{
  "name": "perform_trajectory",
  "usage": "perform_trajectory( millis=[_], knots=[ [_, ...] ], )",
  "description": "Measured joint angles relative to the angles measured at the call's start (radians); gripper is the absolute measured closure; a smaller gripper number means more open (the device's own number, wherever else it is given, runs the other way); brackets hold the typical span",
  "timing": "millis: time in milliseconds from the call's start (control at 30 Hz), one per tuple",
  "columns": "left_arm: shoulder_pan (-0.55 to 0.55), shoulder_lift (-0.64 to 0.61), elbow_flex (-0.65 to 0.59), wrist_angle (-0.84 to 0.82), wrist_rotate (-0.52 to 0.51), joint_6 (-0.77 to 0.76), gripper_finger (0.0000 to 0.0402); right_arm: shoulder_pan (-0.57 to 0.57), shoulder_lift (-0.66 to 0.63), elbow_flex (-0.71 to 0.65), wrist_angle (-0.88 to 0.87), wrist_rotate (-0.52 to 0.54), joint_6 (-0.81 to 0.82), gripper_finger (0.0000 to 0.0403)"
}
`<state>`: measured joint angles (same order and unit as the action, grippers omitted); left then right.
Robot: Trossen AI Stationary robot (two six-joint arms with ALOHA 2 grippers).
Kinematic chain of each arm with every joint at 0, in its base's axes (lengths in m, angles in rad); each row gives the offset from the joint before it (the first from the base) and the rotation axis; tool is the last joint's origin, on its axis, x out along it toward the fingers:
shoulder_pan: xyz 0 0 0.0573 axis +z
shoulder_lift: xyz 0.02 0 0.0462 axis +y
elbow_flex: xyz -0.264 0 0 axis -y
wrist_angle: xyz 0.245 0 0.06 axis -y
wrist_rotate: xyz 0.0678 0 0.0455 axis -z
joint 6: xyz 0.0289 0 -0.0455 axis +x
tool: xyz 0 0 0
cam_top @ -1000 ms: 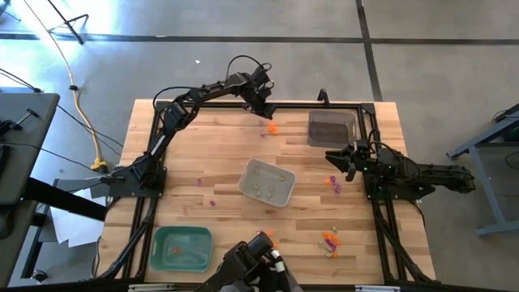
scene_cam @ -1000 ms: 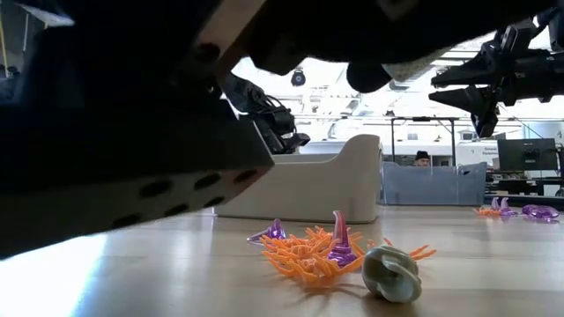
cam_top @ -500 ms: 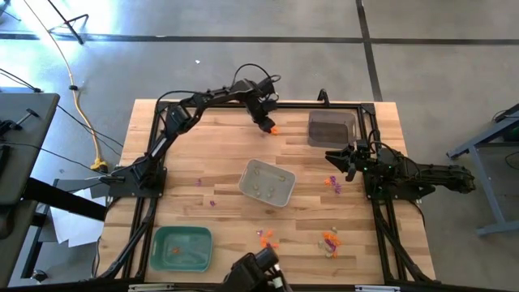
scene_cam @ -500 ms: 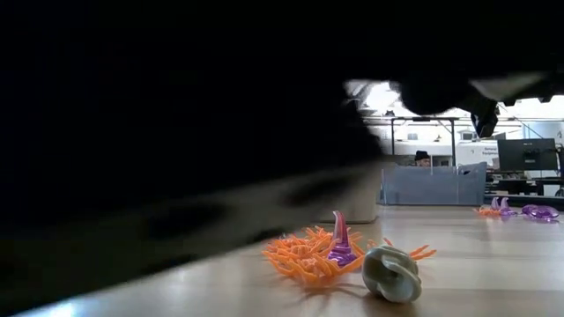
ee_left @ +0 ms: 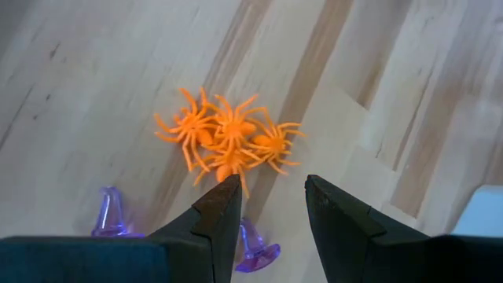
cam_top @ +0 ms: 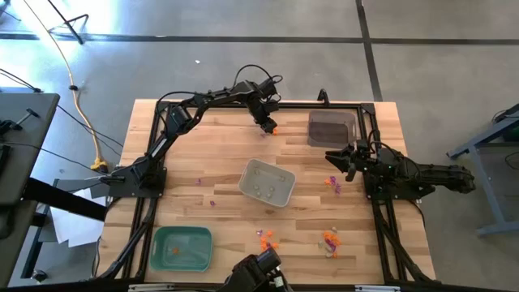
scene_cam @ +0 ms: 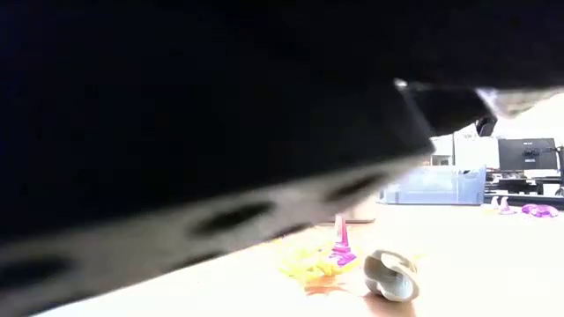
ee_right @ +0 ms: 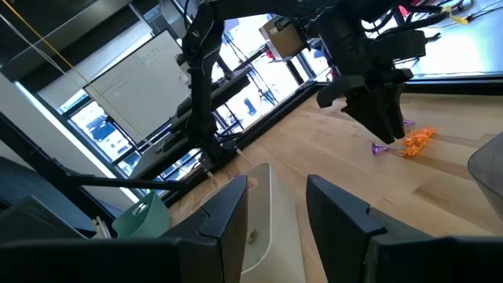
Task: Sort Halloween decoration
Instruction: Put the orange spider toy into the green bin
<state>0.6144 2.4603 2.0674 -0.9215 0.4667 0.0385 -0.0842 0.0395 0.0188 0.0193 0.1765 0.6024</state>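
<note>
The Halloween decoration lies scattered on the wooden table. A clump of orange spiders [ee_left: 228, 141] sits near the far edge, with two purple witch hats [ee_left: 108, 214] beside it. My left gripper [ee_left: 271, 189] hovers open just above and beside this clump [cam_top: 273, 128], pointing steeply down, with nothing between its fingers. My right gripper [ee_right: 275, 196] waits open and level at the table's right side [cam_top: 332, 158]. More trinkets lie near the right arm [cam_top: 332, 182], by the near edge [cam_top: 328, 239] and left of centre [cam_top: 200, 182].
A pale tray [cam_top: 267, 182] stands mid-table, a dark grey tray [cam_top: 331, 128] at the far right and a green tray [cam_top: 182, 247] at the near left. A dark object [cam_top: 255, 272] at the near edge blocks most of the low view [scene_cam: 176, 132].
My left gripper has come from the far edge toward the near side and down over the orange spider clump, rolling about its own axis; its fingers stay open. The dark object at the near edge has drawn back, uncovering orange trinkets there.
</note>
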Motion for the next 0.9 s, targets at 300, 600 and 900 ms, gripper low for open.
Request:
perform_trajectory(
  millis=[300, 600, 900],
  knots=[
    [0.0, -0.002, 0.0, -0.08, -0.078, 0.146, 0.027, 0.0, 0.0, 0.0, 0.0, 0.0, 0.0, 0.0277],
    [-0.01, -0.004, 0.037, -0.098, -0.201, 0.376, 0.027, 0.0, 0.0, 0.0, 0.0, 0.0, 0.0, 0.0277],
    [-0.033, -0.005, 0.076, -0.07, -0.404, 0.759, 0.027, 0.0, 0.0, 0.0, 0.0, 0.0, 0.0, 0.0277]
  ],
)
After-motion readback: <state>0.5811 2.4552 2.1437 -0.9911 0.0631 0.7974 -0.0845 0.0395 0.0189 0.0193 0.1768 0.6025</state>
